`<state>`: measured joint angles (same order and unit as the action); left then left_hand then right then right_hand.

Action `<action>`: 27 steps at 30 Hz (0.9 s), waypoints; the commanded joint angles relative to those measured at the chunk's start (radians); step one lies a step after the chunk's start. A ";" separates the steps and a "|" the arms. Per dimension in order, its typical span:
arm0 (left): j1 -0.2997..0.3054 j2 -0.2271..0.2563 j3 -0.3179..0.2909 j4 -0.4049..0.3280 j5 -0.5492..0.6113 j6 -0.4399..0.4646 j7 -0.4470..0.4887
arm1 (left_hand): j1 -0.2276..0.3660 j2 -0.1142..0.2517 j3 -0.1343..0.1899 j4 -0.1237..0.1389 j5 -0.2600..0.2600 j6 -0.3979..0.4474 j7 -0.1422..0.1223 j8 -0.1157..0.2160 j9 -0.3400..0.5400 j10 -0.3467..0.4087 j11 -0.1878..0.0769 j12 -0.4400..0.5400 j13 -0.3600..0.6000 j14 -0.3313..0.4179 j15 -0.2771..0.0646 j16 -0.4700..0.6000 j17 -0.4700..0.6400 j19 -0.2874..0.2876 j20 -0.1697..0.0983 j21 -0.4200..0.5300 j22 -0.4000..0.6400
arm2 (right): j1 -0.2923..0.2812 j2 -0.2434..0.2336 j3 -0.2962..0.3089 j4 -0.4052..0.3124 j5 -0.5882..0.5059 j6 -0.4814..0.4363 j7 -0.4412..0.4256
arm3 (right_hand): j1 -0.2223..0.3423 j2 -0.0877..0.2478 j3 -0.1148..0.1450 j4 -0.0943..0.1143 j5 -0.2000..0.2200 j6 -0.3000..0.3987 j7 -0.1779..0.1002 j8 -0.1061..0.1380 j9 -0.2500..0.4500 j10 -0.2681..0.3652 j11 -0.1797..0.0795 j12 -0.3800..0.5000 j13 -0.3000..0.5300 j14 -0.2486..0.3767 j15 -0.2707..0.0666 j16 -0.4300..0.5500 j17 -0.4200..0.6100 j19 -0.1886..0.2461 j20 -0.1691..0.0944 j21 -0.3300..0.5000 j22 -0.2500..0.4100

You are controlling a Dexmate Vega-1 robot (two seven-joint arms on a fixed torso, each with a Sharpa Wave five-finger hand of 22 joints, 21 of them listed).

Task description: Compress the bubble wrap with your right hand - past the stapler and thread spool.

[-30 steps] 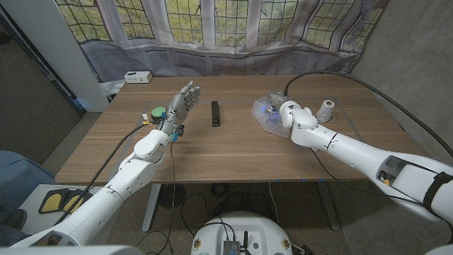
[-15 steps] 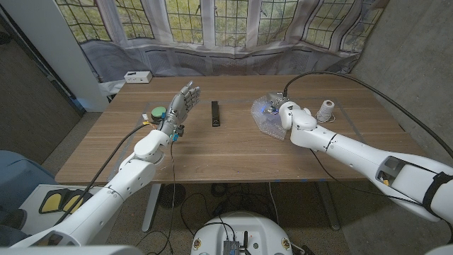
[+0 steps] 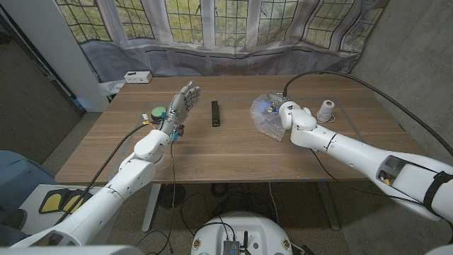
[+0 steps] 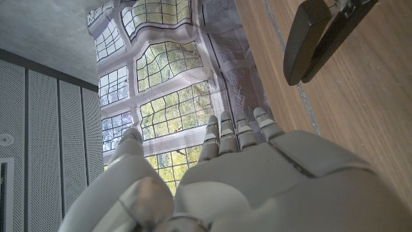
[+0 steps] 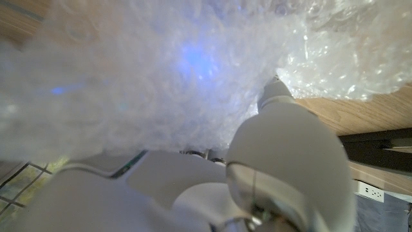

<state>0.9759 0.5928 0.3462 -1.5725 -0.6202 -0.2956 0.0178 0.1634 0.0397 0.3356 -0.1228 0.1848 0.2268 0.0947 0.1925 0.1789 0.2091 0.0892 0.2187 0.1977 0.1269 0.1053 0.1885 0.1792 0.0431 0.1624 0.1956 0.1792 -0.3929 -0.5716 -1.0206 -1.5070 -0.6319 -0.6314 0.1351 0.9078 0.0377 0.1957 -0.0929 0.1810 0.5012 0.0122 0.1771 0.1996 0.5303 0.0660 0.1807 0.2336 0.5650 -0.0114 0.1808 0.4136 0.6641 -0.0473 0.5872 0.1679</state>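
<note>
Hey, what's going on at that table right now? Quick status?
Right hand pressing on bubble wrap. Left hand open, raised, idle. Stapler and thread spool off to either side, not blocking.
</note>
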 commanded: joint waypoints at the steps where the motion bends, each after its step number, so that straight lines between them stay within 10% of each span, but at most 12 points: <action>1: -0.003 0.001 0.006 -0.003 -0.005 0.021 0.000 | 0.005 0.005 0.007 -0.004 -0.002 0.007 -0.001 -0.001 0.003 0.012 0.003 0.000 0.002 0.013 0.000 0.003 0.002 0.006 0.005 0.006 0.003 | -0.011 -0.009 -0.002 -0.020 -0.018 -0.015 0.005 | -0.032 -0.005 -0.005 -0.002 0.010 -0.094 0.015 -0.004 0.000 -0.087 0.009 -0.001 -0.003 -0.091 0.025 -0.002 -0.017 -0.054 0.025 -0.049 0.000; 13: 0.003 0.008 0.006 -0.016 -0.005 0.034 0.005 | 0.005 0.006 0.008 -0.004 -0.002 0.012 -0.003 0.000 0.003 0.017 -0.002 0.001 0.002 0.018 -0.001 0.004 0.002 0.006 0.009 0.006 0.003 | -0.038 -0.020 0.017 -0.052 -0.033 -0.021 -0.032 | -0.179 -0.010 -0.034 0.032 0.017 -0.156 -0.020 0.015 -0.003 -0.309 0.033 -0.002 -0.022 -0.360 0.077 -0.004 -0.070 -0.246 0.106 -0.209 0.002; 27: 0.004 0.009 0.008 -0.014 -0.010 0.036 -0.001 | 0.006 0.008 0.009 -0.004 -0.002 0.014 -0.001 0.000 0.003 0.019 0.002 0.002 0.002 0.023 -0.001 0.005 0.002 0.007 0.009 0.006 0.003 | -0.097 -0.051 0.091 -0.139 0.004 0.017 -0.098 | -0.222 0.008 -0.036 0.047 0.016 -0.203 -0.019 0.002 -0.003 -0.336 0.031 0.008 -0.024 -0.395 0.078 0.006 -0.081 -0.287 0.098 -0.247 0.003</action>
<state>0.9785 0.6009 0.3517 -1.5864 -0.6269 -0.2629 0.0211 0.1634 0.0397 0.3398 -0.1269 0.1848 0.2342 0.0946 0.1925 0.1789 0.2235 0.0892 0.2187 0.1977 0.1378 0.1052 0.1885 0.1791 0.0486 0.1678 0.1956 0.1792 -0.4335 -0.5974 -0.9997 -1.5731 -0.6658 -0.6510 0.0971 0.6948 0.0476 0.1542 -0.0513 0.1926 0.3049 -0.0072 0.1842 0.1952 0.1941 0.0965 0.1807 0.2090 0.1725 0.0713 0.1819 0.3338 0.3817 0.0497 0.3470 0.1679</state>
